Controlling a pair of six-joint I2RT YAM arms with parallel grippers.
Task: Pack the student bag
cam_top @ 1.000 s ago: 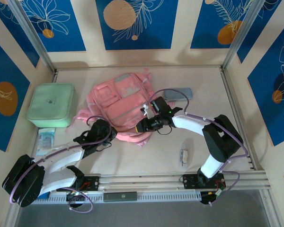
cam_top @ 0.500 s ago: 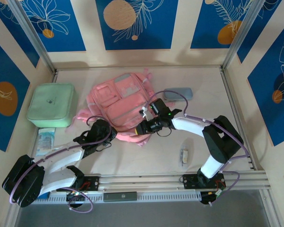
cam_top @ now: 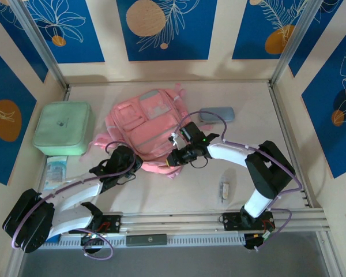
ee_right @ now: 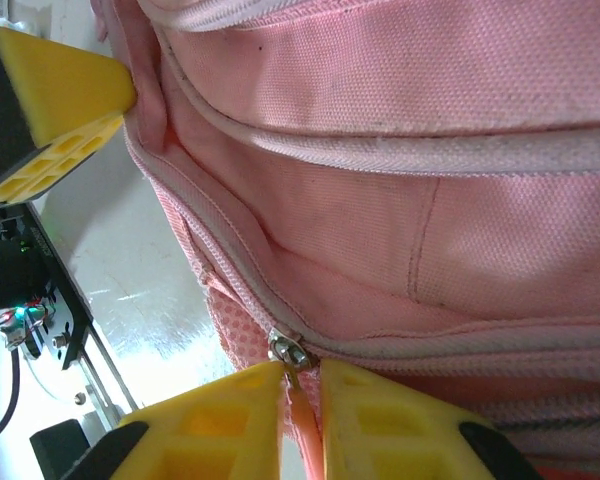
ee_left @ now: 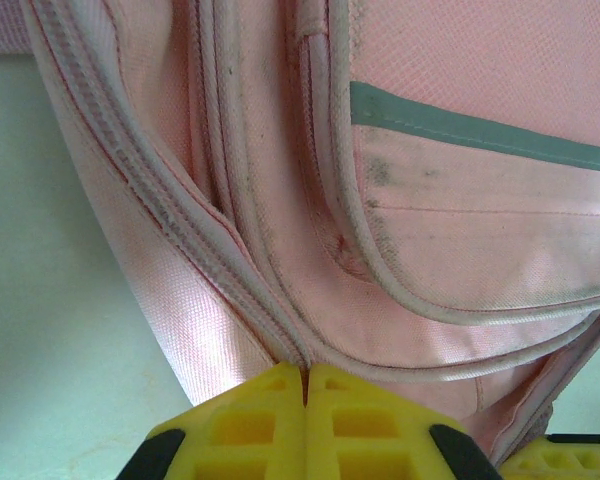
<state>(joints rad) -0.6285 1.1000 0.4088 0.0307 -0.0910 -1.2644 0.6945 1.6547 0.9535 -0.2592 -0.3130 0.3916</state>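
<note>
The pink student bag [cam_top: 150, 124] lies flat in the middle of the table, front pockets up. My left gripper [cam_top: 135, 163] is at its near left corner, shut on the bag's piped zip seam [ee_left: 280, 340], with the fingers [ee_left: 250, 425] pressed together. My right gripper [cam_top: 174, 157] is at the bag's near edge, closing on the pink pull tab under the metal zipper slider [ee_right: 288, 352]. The zip tape [ee_right: 230, 265] runs up and left from the slider. The left gripper's yellow finger [ee_right: 65, 85] shows at the top left of the right wrist view.
A mint-green square case [cam_top: 62, 128] stands left of the bag, with a small printed packet [cam_top: 56, 168] in front of it. A grey-blue pouch [cam_top: 217, 115] lies right of the bag. A small white item [cam_top: 224, 190] lies near the right arm's base.
My right gripper has moved only slightly at the bag's near edge and is now closing on the zipper pull. The left arm has not moved.
</note>
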